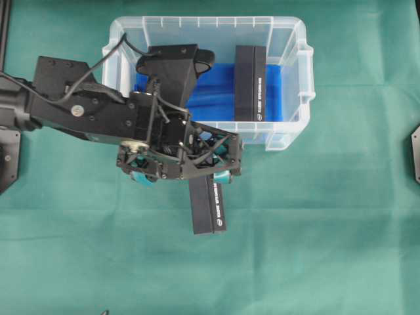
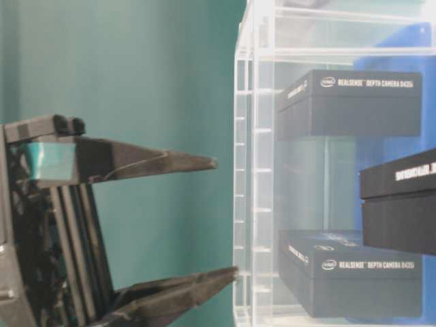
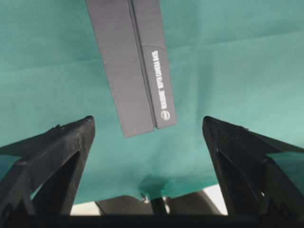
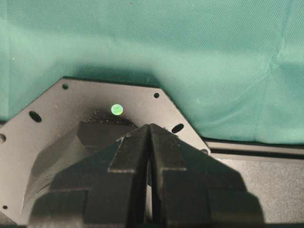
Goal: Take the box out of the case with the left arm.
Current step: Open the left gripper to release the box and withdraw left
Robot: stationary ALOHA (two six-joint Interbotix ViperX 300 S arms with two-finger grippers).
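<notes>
Nearest the front edge of the worktop [image 1: 341, 249], one black box [image 1: 208, 205] lies flat on the green cloth, outside the case [image 1: 292, 79] and just in front of its near wall. Over the box's near-case end the left hand [image 1: 183, 177] is held with its jaws spread fully apart and nothing gripped; in the left wrist view the box [image 3: 133, 61] is seen clear of both fingers [image 3: 57, 156]. The removal is judged to be essentially done (only the retreat of the arm is left).

A risk is seen here: if the hand were swung away low, the box could be clipped by a fingertip and pushed askew, or the near rim of the case could be struck and the case shifted. A straight lift before any sideways travel would avoid this.

Farther back, the clear case is lined with blue cloth [image 1: 210, 98], and a second black box [image 1: 250, 83] stands against its right side. More may be inside; the table-level view is hard to read through the plastic.

The right hand [image 4: 149, 137], parked over its base plate, is pressed shut on nothing.
</notes>
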